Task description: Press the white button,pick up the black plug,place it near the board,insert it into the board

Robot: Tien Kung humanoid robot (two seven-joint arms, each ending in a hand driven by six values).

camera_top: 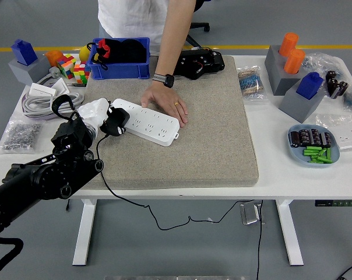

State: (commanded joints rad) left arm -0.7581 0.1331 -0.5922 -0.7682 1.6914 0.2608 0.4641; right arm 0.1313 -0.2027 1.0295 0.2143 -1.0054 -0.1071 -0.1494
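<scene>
1. left hand (99,112), white-covered, comes in from the lower left on a black arm (42,178); its fingers are wrapped around the black plug (115,123).
2. plug sits at the left end of the white power strip (145,121), touching or just over it. cannot tell whether its pins are seated.
3. plug's black cable (109,188) runs down off the mat's near edge and hangs below the table.
4. power strip lies at an angle on the grey mat (199,128), left end farther back, right end nearer the camera.
5. a person stands at the far side; one hand (166,100) lies on the mat against the strip's far edge, bracing it. a dark watch (165,79) is on that wrist.
6. right robot arm is out of frame.
7. back left of the white table (292,175): blue bin (120,64) holding black items, colourful cubes (74,69), coiled grey cable (36,102), a bag of small metal parts (17,135).
8. back of the mat: a black device (198,62).
9. right side: grey blocks with orange cylinders (291,51) and a blue block (310,84), and a blue plate (334,153) with black and green pieces.
</scene>
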